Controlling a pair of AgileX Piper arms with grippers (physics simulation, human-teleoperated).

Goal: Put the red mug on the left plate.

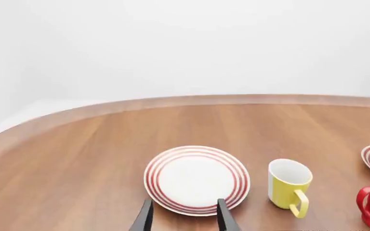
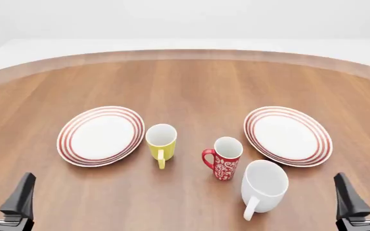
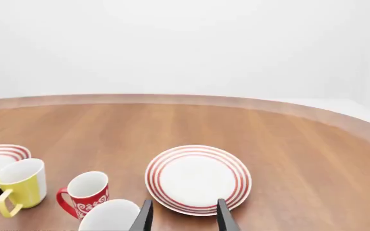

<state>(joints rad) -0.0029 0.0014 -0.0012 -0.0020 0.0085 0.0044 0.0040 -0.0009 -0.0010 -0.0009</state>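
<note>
Both my left end effector (image 2: 4, 197) and right end effector (image 2: 363, 195) sit released and empty at the near edge of the brown wooden surface (image 2: 191, 82). The slim red mug with white floral pattern (image 2: 223, 159) stands upright mid-surface, just beside the bigger plain white mug (image 2: 263, 185) and near the plain yellow mug (image 2: 161, 143). Reaching in, I judge I could knock a neighbour, or carry it to the wrong red-ringed white plate (image 2: 288, 135) instead of the left red-ringed white plate (image 2: 100, 135).

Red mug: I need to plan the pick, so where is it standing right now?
In the front view the red mug stands upright on the table near the middle, between the yellow mug on its left and the white mug at its near right.
</note>
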